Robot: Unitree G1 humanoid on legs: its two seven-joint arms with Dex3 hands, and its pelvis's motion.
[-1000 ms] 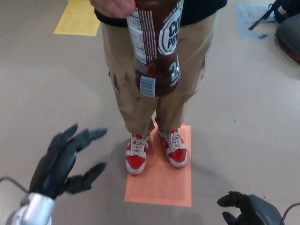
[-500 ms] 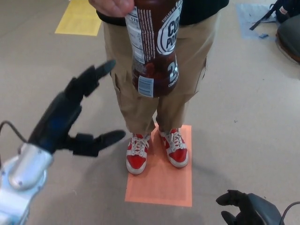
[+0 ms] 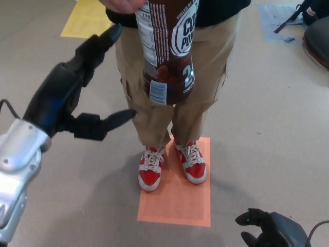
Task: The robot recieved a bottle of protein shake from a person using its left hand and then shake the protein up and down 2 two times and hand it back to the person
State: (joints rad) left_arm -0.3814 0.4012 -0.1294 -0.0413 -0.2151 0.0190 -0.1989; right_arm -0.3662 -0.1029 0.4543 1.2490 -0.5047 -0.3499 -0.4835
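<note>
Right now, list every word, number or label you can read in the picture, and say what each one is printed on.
"CO" over "PO": large white letters on the bottle, cut off at its curve.
"2": large white digit lower on the bottle, rest hidden.
Curved small print above the logo: too blurred to read.
White nutrition panel and the barcode patch on the bottle's side: too small to read.
Nothing readable on the orange floor mat or the shoes.

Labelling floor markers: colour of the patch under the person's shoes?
Orange patch, head view.

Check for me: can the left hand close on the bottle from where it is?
Probably yes. The left hand is open beside the bottle, fingers spread toward it, nothing between them; the person's hand holds only the top.
</note>
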